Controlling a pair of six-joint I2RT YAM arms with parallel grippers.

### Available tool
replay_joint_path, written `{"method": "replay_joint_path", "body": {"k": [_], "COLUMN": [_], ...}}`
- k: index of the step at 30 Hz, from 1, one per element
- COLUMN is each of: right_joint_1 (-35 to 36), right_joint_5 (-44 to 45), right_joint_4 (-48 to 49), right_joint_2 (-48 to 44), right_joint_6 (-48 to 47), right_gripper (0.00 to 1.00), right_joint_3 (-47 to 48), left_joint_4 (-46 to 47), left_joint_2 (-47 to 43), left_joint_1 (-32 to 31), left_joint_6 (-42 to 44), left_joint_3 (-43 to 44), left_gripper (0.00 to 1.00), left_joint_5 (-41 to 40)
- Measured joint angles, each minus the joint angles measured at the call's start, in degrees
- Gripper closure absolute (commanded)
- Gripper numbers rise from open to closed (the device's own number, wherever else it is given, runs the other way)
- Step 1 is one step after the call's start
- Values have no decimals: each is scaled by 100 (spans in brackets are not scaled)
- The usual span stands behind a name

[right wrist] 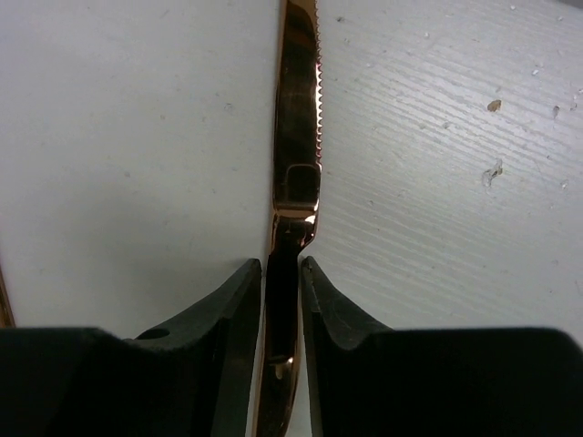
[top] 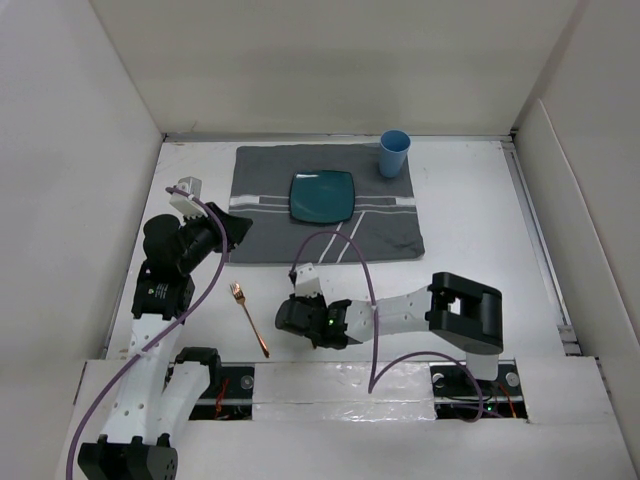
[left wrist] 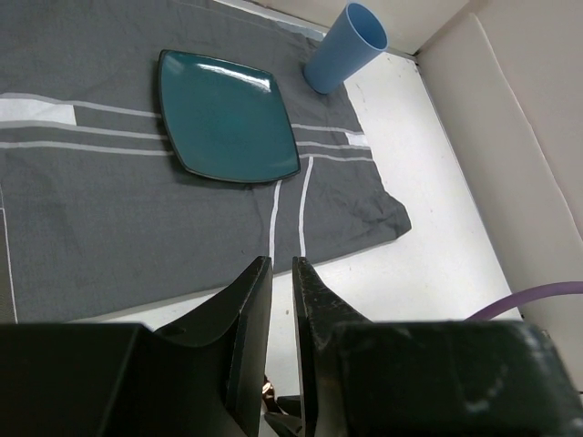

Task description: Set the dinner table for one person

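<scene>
A copper knife (right wrist: 299, 137) lies flat on the white dinner table (top: 470, 250), serrated edge to the right. My right gripper (right wrist: 281, 264) has its jaws against both sides of the knife's handle, low on the table. From above, that gripper (top: 284, 318) covers the knife. A copper fork (top: 250, 320) lies just to its left. My left gripper (left wrist: 281, 264) hovers by the grey placemat's (top: 260, 235) left end, jaws a narrow slit apart, nothing between them. A teal square plate (top: 322, 196) sits on the placemat, a blue cup (top: 393, 153) at its far right corner.
White walls close in the table at the left, back and right. The right arm's purple cable (top: 350, 250) loops over the placemat's near edge. The left wrist view shows the plate (left wrist: 228, 116), cup (left wrist: 346, 50) and placemat (left wrist: 91, 228) ahead.
</scene>
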Motion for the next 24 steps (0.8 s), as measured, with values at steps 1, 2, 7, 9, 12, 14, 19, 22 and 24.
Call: {"method": "replay_joint_path", "body": {"k": [1,2,7,9,12,14,19,22,24], "right_joint_1": [-11,-17,-22,-20,-11,7,22,22,20], "right_joint_5": [17,39,170,190,243,289,345,417,446], "right_joint_4": [4,2,-55,-55,-186,-382,-953,-1174,-1279], "right_joint_2": [0,0,-11,-66,-267,-409,-726,-994,-1228], "right_joint_6": [13,31,138,179,238,267,267,262,262], "right_gripper": [73,75,91,94,100,100,100,100,100], "right_joint_3": [-9,-9,-15,-85,-293,-411,-553,-553,-553], "left_joint_4": [0,0,-13,-17,-26,-37,-37,-37,-37], "left_joint_2": [-2,-7,-28,-39,-50,-50,-48,-48,-48], "left_joint_1": [0,0,0,0,0,0,0,0,0], "left_joint_6": [0,0,0,0,0,0,0,0,0], "left_joint_3": [0,0,0,0,0,0,0,0,0], "left_gripper": [87,87,87,87,87,87,87,87,87], "left_joint_5": [-7,-22,-74,-83,-90,-92,-105,-105,-105]}}
